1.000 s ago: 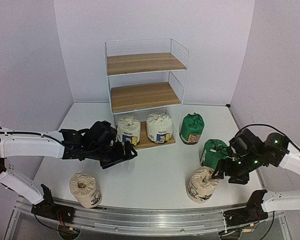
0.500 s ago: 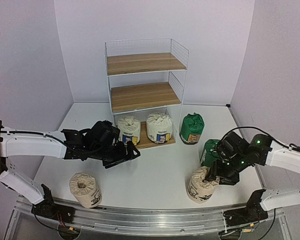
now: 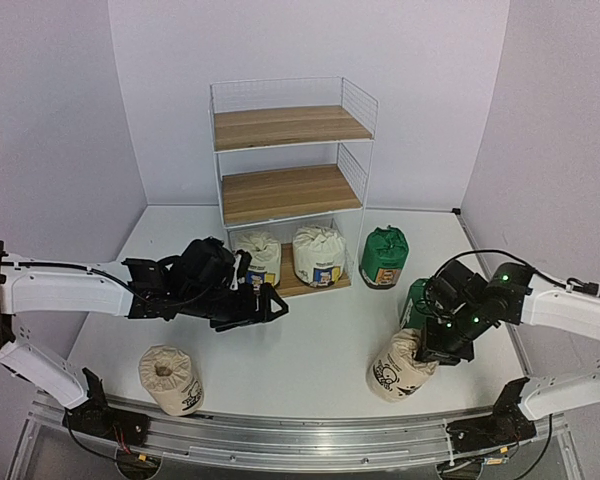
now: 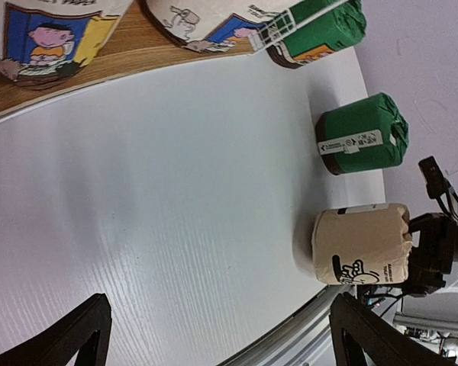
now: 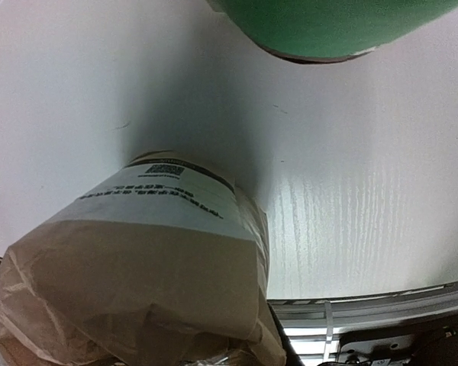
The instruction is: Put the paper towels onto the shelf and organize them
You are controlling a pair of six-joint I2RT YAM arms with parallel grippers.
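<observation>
The shelf (image 3: 290, 192) stands at the back, with two white paper towels (image 3: 261, 255) (image 3: 319, 255) on its bottom board. One green roll (image 3: 384, 256) sits just right of it, another (image 3: 418, 300) farther forward. My right gripper (image 3: 427, 345) is shut on the gathered top of a beige roll (image 3: 398, 368), which leans over to the left; in the right wrist view its wrap (image 5: 137, 274) hides the fingers. My left gripper (image 3: 265, 305) hangs open and empty in front of the shelf. A second beige roll (image 3: 169, 378) stands at the front left.
The metal rail (image 3: 300, 440) runs along the table's near edge, close to both beige rolls. The left wrist view looks across bare table (image 4: 175, 191) to the held beige roll (image 4: 362, 244) and the green roll (image 4: 362, 141) beside it.
My right gripper came down and closed on the beige roll's gathered top, and the roll tipped to the left. My left gripper drifted a little to the right, still open.
</observation>
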